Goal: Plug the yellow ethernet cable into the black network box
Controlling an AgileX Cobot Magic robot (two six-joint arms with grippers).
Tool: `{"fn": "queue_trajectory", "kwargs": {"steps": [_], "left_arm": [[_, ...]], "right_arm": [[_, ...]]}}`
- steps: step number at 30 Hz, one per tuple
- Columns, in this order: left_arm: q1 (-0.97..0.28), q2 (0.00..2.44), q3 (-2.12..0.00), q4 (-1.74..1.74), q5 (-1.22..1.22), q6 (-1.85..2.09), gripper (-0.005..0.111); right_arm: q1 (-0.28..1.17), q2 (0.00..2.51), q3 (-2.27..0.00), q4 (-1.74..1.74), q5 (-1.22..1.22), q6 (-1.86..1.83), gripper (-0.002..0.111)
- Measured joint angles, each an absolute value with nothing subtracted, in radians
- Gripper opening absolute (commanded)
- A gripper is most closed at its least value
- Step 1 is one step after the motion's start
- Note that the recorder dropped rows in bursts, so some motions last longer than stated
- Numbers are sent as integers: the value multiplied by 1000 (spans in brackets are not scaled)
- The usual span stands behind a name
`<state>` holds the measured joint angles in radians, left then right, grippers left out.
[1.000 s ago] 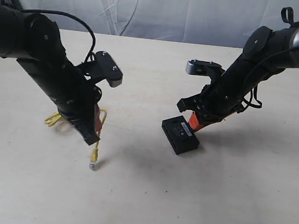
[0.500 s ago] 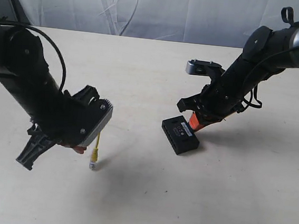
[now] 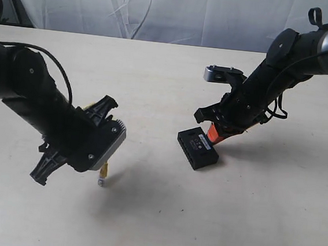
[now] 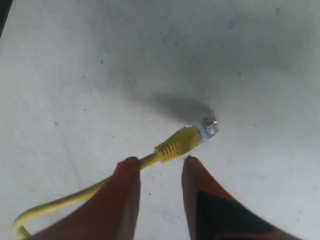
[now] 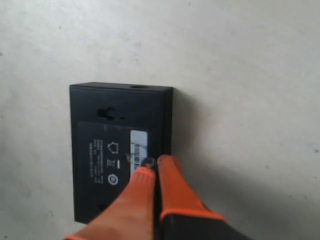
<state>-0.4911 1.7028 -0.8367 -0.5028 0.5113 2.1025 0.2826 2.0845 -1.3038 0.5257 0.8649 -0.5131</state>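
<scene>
**Step in hand.** Judged to be the grasp of the cable, with insertion not begun. In the wrist view the left gripper [image 4: 157, 162] stands with its jaws moderately wide. The cord passes between the fingers [image 4: 125, 195] just behind the plug boot, close against one of them and clear of the other. Nothing is clamped. The right gripper [image 5: 154, 165] has its fingers pressed together, tips bearing down on top of the box [image 5: 115, 150] at the edge of its label. It pins the box and does not hold it.

**Location.** In the exterior view, only the plug end of the cable [image 3: 102, 174] shows, under the left wrist, and a bit of cord behind the gripper. The rest is hidden by the arm. Whether the plug [image 4: 207, 129] rests on the table [image 3: 154, 227] or hangs just above it cannot be told. The box [image 3: 197, 148] lies flat, well apart, at about 2 o'clock from the plug.

**Orientation.** The visible cable end runs 12 to 6 o'clock, plug tip toward 6. The box's long axis runs roughly 11 to 5 o'clock. Its ported long side appears to face about 8 o'clock.

**Next move.** The jaws must close on the boot or on the cord just behind it. The plug tip then needs swinging round to about 2 o'clock, square to a port, and pushing in against the pinned box.
</scene>
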Motion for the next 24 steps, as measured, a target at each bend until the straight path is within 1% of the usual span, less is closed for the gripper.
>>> {"fn": "queue_trajectory", "kwargs": {"steps": [7,13,24], "left_arm": [[-561,1741,-837,-369,435,2103,31],[-563,1745,-837,-265,383,2103,31],[-569,1710,-837,-183,381,2103,31]], "right_arm": [[283,2085,-1304,526,865,-513,-1],[283,2085,-1304,526,865,-513,-1],[283,2085,-1304,526,865,-513,-1]]}}
